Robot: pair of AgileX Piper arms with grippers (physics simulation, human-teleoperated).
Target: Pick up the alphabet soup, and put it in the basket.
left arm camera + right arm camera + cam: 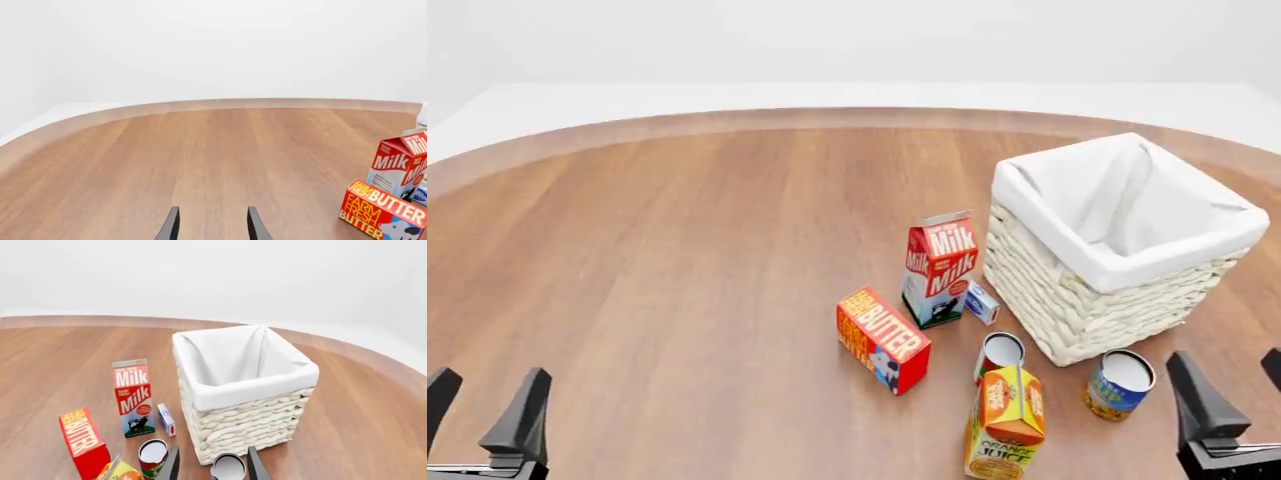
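The alphabet soup is a small can with a blue label, an orange lower band and a pale flat top. It stands upright on the table just in front of the basket, a large cream wicker basket with a white cloth lining. My right gripper is open and empty, to the right of the can and nearer than it. In the right wrist view the can shows low between the open fingers, with the basket right behind it. My left gripper is open and empty at the near left.
A slimmer red-and-white can and an orange juice carton stand left of the soup. A milk carton, a small white-blue box and a butter box lie further left. The left wrist view shows the milk carton and butter box.
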